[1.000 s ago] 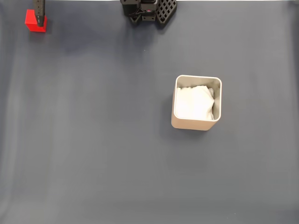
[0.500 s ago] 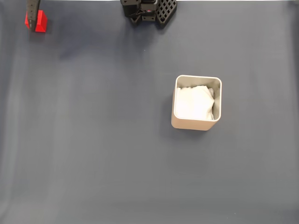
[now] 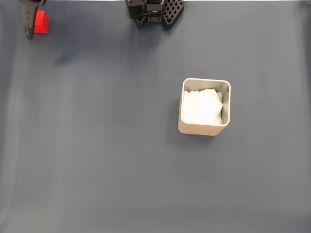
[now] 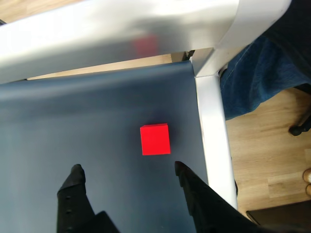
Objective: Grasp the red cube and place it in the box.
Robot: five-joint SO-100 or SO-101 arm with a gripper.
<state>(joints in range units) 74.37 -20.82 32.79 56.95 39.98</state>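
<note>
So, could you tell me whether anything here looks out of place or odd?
Nothing looks damaged or spilled. The red cube sits close to the mat's corner, far from the upright box, just beyond the open gripper fingers.

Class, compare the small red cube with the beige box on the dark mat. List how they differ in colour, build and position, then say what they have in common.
The small bright red solid cube is vivid red; the beige rounded-corner box is pale. The cube is solid with closed, plain faces; the box is open-topped and holds white soft padding. In the fixed view the cube sits at the mat's top left corner, the box right of centre, and the box looks clearly larger. Both rest on the dark blue-grey mat and look roughly square from above.
</note>
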